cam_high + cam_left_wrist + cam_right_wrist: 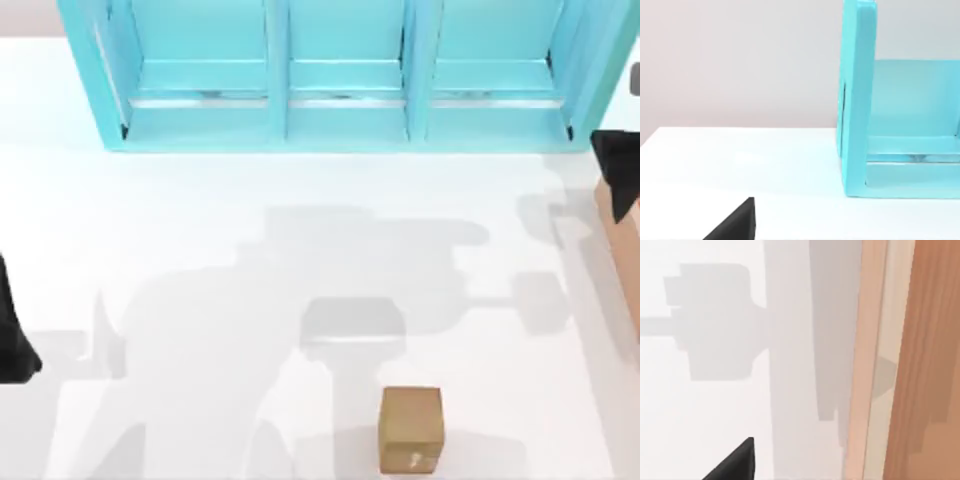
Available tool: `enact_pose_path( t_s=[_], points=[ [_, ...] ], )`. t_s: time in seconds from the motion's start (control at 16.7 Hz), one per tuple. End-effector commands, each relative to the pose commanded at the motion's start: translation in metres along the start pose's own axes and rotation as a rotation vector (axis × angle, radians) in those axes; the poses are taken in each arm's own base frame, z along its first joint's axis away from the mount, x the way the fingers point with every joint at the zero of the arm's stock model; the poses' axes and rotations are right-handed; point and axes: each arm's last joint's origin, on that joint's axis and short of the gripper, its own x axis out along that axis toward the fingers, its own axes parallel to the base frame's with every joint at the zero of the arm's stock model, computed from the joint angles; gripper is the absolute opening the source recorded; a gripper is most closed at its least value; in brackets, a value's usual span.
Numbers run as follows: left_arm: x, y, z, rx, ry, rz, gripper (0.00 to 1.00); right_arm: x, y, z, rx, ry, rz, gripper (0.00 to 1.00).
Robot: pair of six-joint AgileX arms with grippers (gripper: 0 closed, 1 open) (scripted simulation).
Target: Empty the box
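Observation:
The box [620, 250] is a tan, wood-coloured crate cut off by the table's right edge; only its left wall shows. In the right wrist view that thick wall [890, 360] rises close by, and part of the inside shows. My right gripper [618, 170] hangs dark over the box's far left corner. My left gripper [12, 345] is parked at the table's left edge, far from the box.
A turquoise shelf unit [340, 80] with three compartments spans the back of the table; its end wall [857, 100] shows in the left wrist view. A small brown cardboard cube [411, 428] sits near the front edge, right of centre. White tabletop lies between them.

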Motion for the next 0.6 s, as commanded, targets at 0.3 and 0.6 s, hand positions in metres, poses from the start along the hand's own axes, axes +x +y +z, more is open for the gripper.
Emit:
enact_pose_path(
  t_s=[0.3,0.6],
  points=[
    [0.0,0.0,0.0,0.0,0.0,0.0,1.0,-0.013,-0.127,-0.001,-0.003,-0.023,0.014,1.0],
    [0.0,0.0,0.0,0.0,0.0,0.0,1.0,-0.024,-0.158,-0.009,-0.004,-0.065,0.001,1.0]
  ],
)
